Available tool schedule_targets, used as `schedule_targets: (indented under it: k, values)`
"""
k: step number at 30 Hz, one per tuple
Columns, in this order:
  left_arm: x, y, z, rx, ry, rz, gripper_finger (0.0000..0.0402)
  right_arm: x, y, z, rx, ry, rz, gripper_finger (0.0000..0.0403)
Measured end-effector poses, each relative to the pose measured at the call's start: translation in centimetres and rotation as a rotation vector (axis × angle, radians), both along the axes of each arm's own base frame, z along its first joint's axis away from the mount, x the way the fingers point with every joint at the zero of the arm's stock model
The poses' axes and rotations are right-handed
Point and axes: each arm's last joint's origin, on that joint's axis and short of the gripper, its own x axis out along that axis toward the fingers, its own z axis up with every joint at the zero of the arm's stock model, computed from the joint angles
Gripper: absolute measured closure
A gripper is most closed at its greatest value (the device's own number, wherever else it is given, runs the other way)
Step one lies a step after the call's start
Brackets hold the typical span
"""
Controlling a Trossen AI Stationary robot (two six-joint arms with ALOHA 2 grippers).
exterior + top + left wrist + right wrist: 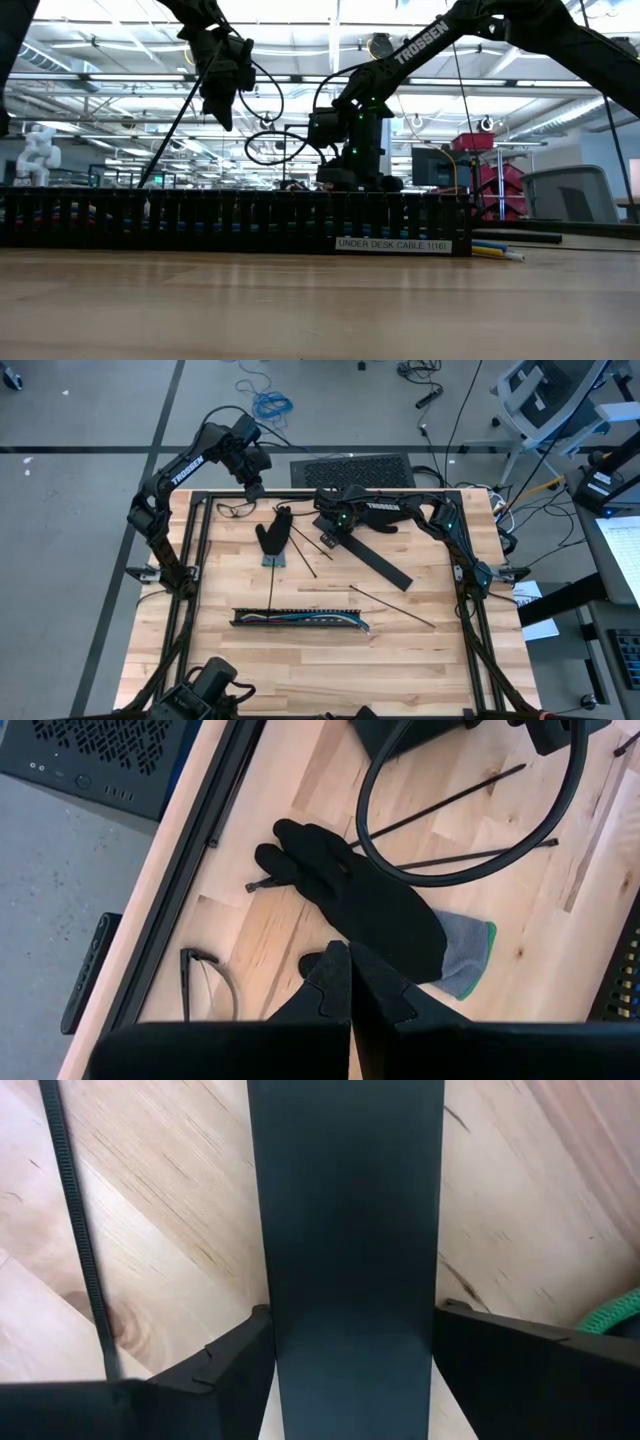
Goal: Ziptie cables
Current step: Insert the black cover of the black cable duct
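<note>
The cables (300, 617) are a multicoloured bundle lying in a black slotted tray (345, 626) around the table's middle. Their coloured ends (492, 250) stick out of the tray's right end. My left gripper (255, 488) is raised above the table's far left, over a black glove (360, 900). It is shut, and nothing shows between its fingers (340, 982). My right gripper (330, 525) is low at the far middle, on a flat black strip (378, 558) that runs toward the table's right. My right gripper holds the flat black strip by its far-left end (345, 1310), one finger (235, 1365) against each long edge, so the fingers lie across its width. The rest of the strip (395, 572) stretches level toward the right. I cannot tell whether it is lifted.
Thin black sticks lie on the wood between glove and tray (305, 555) (392, 606), and one (85, 1260) runs beside my right gripper. A pair of glasses (236, 510) sits at the far left. A black frame (190, 560) borders the table. Bare wood lies near the tray's front.
</note>
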Motion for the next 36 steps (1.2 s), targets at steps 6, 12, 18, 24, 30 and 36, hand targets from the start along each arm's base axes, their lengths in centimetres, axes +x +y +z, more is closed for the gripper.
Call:
schedule_targets:
  k: [6,12,18,24,30,36]
  values:
    - [0.01,0.01,0.02,0.003,-0.002,0.000,0.0402,0.01,-0.01,0.00,-0.001,-0.001,0.002,0.0157]
    - [0.02,0.02,0.00,0.002,-0.001,0.000,0.0402,0.02,-0.01,0.00,-0.003,-0.001,0.002,0.0156]
    - [0.01,0.02,0.00,0.002,-0.001,0.000,0.0402,0.02,-0.03,0.01,-0.004,-0.001,0.002,0.0158]
    - [0.01,0.02,0.00,0.002,-0.001,0.000,0.0402,0.02,-0.04,0.02,-0.005,-0.002,0.002,0.0164]
    - [0.01,0.02,0.00,0.002,-0.001,0.000,0.0402,0.02,-0.04,0.01,-0.005,-0.002,0.002,0.0160]
    - [0.01,0.02,0.01,0.002,-0.001,0.000,0.0402,0.00,-0.04,0.30,-0.012,-0.011,0.002,0.0161]
